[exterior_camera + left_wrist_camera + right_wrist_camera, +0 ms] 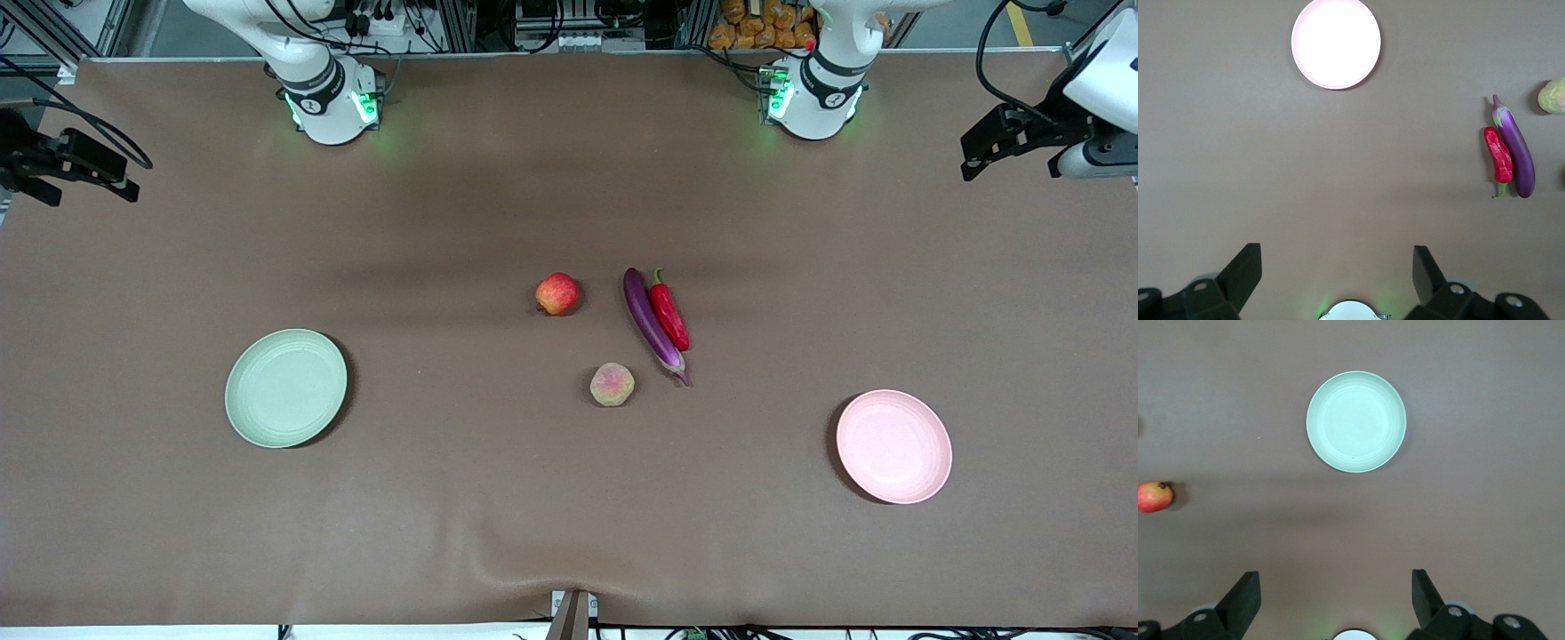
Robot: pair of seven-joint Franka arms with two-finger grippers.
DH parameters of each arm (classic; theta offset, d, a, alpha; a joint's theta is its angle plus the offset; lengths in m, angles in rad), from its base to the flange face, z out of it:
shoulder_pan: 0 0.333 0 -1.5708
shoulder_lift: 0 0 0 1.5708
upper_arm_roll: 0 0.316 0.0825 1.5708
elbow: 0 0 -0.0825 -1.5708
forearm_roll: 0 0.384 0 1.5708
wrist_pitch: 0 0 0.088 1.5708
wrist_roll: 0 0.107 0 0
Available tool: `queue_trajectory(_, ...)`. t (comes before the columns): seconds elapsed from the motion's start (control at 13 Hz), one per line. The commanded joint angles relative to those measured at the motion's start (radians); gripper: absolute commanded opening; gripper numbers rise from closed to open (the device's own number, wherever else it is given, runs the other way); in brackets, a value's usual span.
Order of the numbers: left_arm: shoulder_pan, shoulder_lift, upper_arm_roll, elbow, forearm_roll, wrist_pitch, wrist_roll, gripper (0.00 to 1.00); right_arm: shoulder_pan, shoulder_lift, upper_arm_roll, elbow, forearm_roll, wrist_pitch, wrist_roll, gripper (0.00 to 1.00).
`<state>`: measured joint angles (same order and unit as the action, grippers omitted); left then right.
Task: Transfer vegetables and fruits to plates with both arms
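The purple eggplant (653,324) and red chili pepper (669,316) lie side by side, touching, mid-table. The red pomegranate (557,293) lies beside them toward the right arm's end. The peach (612,384) lies nearer the front camera. The pale green plate (285,388) sits toward the right arm's end, the pale pink plate (893,446) toward the left arm's end; both are bare. My left gripper (1013,153) (1337,267) is open, high over the left arm's end. My right gripper (89,188) (1336,587) is open, high over the right arm's end.
The left wrist view shows the pink plate (1336,43), eggplant (1517,150), chili (1499,157) and part of the peach (1553,95). The right wrist view shows the green plate (1356,421) and the pomegranate (1155,497). A brown cloth (444,498) covers the table.
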<state>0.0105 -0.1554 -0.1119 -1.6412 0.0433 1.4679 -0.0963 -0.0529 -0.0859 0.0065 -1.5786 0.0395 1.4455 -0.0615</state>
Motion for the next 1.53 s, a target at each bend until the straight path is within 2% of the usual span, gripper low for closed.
queue_trajectory(0.0,0.002,0.000,0.008,0.023,0.020,-0.014,0.007,1.00,0.013,-0.018,0.000,-0.001,-0.045,0.006,-0.012,1.00)
queue_trajectory(0.23,0.012,0.036,0.006,0.058,0.020,-0.020,0.006,1.00,0.015,-0.018,0.000,0.000,-0.041,0.021,-0.012,1.00)
queue_trajectory(1.46,0.031,0.030,0.004,0.044,-0.033,-0.035,-0.049,1.00,0.016,-0.018,-0.002,-0.001,-0.024,0.032,-0.011,1.00)
